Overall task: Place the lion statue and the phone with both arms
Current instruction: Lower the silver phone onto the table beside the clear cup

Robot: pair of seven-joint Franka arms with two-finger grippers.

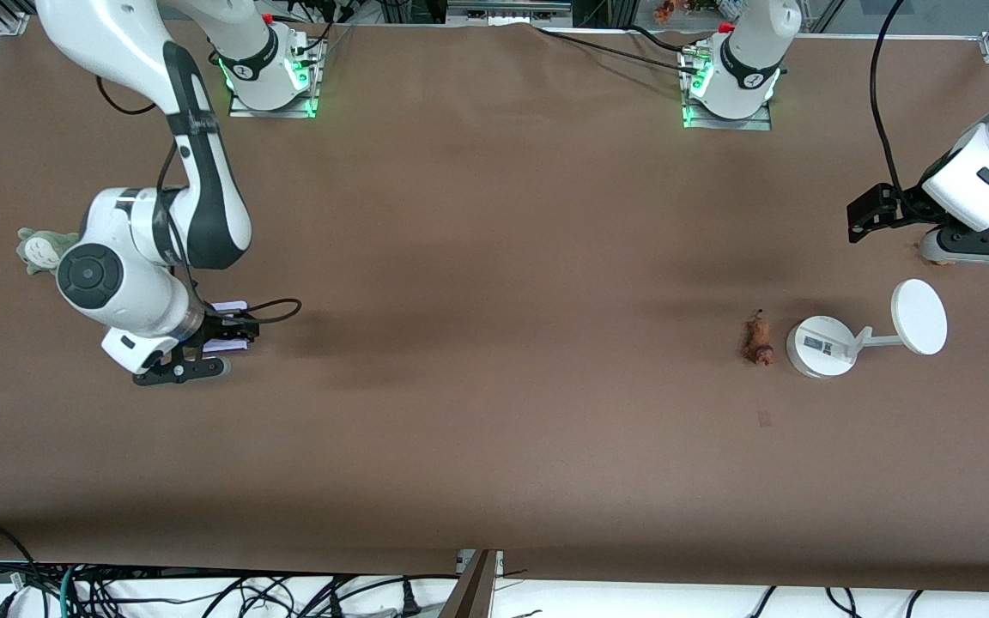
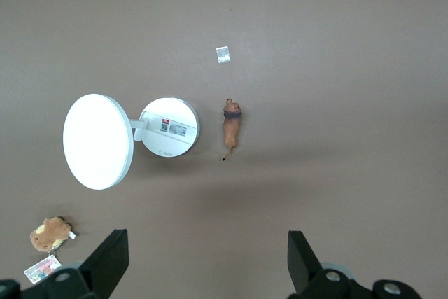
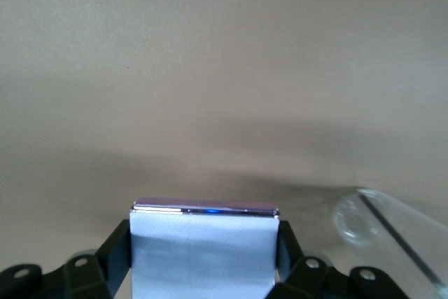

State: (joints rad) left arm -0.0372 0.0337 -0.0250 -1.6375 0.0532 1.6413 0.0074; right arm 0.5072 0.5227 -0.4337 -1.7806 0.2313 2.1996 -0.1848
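Observation:
The phone (image 1: 228, 306), a flat pale lavender slab, sits between the fingers of my right gripper (image 1: 221, 336), low over the table at the right arm's end. In the right wrist view the phone (image 3: 204, 250) fills the gap of that gripper (image 3: 204, 260), which is shut on it. The lion statue (image 1: 757, 341), tiny and reddish-brown, lies on the table beside the white stand; it also shows in the left wrist view (image 2: 232, 129). My left gripper (image 1: 868, 213) is open and empty, up in the air at the left arm's end, its fingertips (image 2: 115, 246) wide apart.
A white stand (image 1: 821, 346) with a round disc (image 1: 919, 316) stands beside the lion, toward the left arm's end. A brown plush with a tag (image 2: 50, 234) lies below the left hand. A grey-green plush (image 1: 41, 249) lies by the right arm. A small scrap (image 2: 223, 54) lies near the lion.

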